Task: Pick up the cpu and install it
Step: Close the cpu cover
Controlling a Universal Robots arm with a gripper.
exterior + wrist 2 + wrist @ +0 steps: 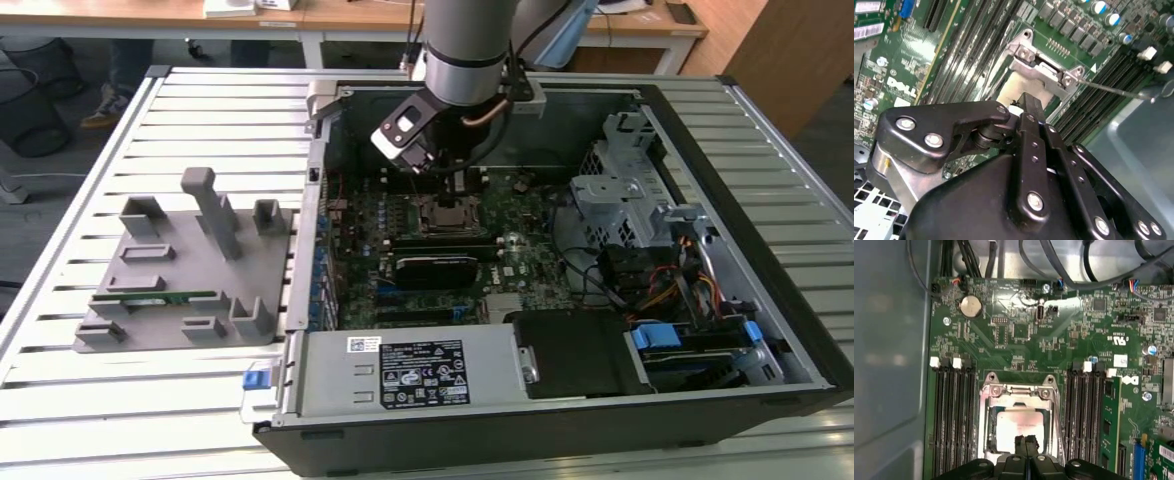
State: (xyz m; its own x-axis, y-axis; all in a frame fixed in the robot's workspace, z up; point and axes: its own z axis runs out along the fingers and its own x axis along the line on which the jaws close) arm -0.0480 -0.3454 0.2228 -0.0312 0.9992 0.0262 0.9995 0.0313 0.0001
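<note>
Even, bright daylight fills the exterior view: the pale slatted table (80, 400) is well lit, while the inside of the open computer case (801, 345) is darker, with the deepest shadow among the cables at the exterior view's right. In the second wrist view a white glare washes over part of the green motherboard (916, 52), the metal socket frame (1046, 70) gleams, and small highlights dot the black gripper (1028, 101). In the first wrist view a glare patch sits on the motherboard, the cpu (1019, 422) gives off a pale sheen, and the grey case wall (889, 365) carries hazy reflections.
</note>
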